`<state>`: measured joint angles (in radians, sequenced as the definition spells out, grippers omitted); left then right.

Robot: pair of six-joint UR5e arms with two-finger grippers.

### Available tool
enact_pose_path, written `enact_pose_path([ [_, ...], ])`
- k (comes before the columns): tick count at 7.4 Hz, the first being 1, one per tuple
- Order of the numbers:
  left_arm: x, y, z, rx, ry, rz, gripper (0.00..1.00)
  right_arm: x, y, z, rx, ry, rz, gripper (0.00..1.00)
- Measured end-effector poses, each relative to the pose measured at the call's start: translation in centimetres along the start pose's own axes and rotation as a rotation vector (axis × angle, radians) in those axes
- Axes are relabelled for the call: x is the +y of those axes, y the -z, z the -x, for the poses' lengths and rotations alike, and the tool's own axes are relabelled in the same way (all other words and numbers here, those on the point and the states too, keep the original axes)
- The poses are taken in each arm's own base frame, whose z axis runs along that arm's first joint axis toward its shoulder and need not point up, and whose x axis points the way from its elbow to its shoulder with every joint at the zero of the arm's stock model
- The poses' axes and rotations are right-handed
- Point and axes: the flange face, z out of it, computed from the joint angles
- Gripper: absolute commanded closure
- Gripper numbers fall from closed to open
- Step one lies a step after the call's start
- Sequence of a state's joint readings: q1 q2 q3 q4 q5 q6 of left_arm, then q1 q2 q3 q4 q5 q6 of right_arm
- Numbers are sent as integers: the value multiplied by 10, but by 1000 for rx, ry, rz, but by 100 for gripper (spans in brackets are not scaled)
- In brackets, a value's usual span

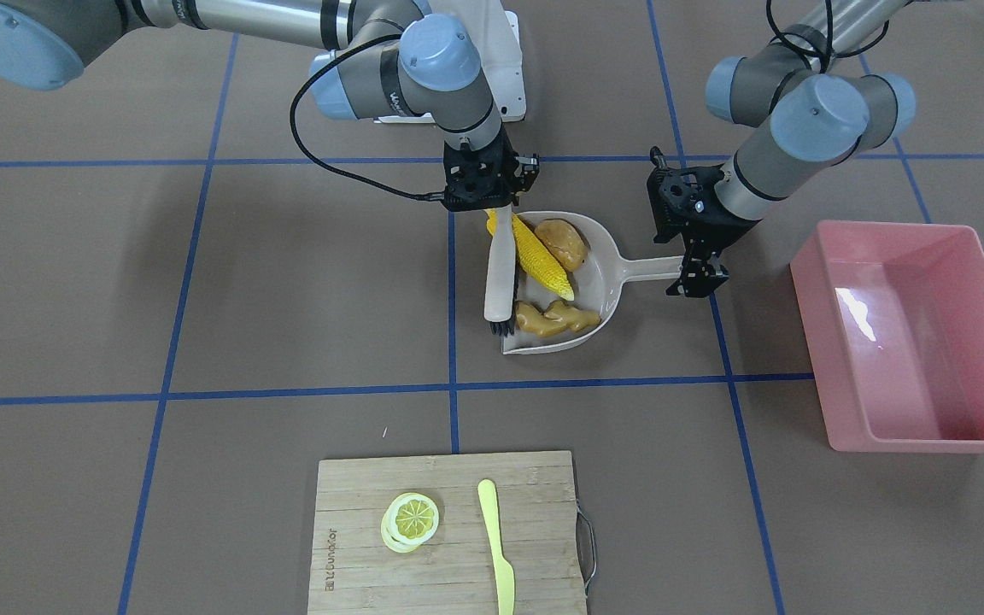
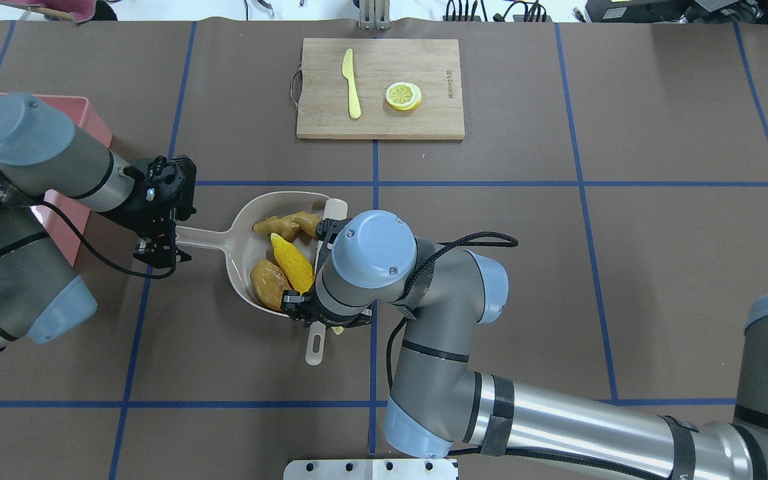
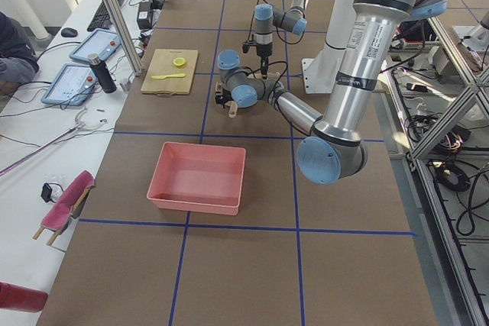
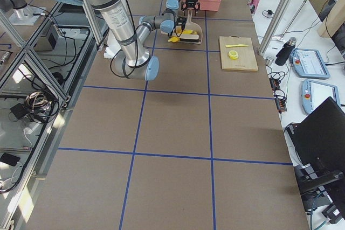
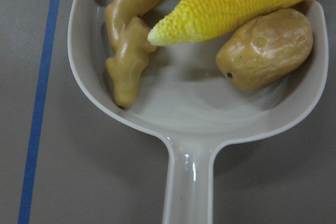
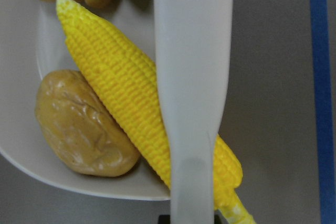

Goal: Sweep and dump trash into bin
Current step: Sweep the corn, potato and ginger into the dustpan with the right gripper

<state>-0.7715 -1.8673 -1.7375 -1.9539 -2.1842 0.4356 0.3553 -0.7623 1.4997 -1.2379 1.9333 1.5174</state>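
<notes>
The beige dustpan [image 1: 607, 272] lies on the table with all three trash pieces in it: the yellow corn cob [image 1: 541, 254], the brown potato chunk [image 1: 562, 242] and the tan ginger root [image 1: 556, 317]. They also show in the left wrist view: corn [image 5: 231, 3], potato [image 5: 265, 48], ginger [image 5: 128, 40]. My left gripper [image 1: 697, 275] is shut on the dustpan's handle [image 2: 194, 237]. My right gripper [image 1: 498, 209] is shut on a white brush [image 1: 500, 273] lying along the pan's open mouth against the corn [image 6: 121, 87]. The pink bin [image 1: 910, 333] stands beyond my left arm, with nothing visible in it.
A wooden cutting board [image 1: 355, 547] lies at the operators' side with a lemon slice [image 1: 411, 519] and a pale yellow knife [image 1: 496, 547]. Blue tape lines cross the brown table. The right arm's cable [image 2: 471, 240] loops over the table.
</notes>
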Motion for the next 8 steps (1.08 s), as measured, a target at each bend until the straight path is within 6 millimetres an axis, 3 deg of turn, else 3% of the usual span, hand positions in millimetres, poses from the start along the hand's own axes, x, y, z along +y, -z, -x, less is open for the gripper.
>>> enact_pose_path([
  [6,7,-5,6,2,15,14,24,1,19,12,-174,-65,-36,100],
  [8,8,-4,7,0,19,15,28,-14,49,7,-134,-95,5,100],
])
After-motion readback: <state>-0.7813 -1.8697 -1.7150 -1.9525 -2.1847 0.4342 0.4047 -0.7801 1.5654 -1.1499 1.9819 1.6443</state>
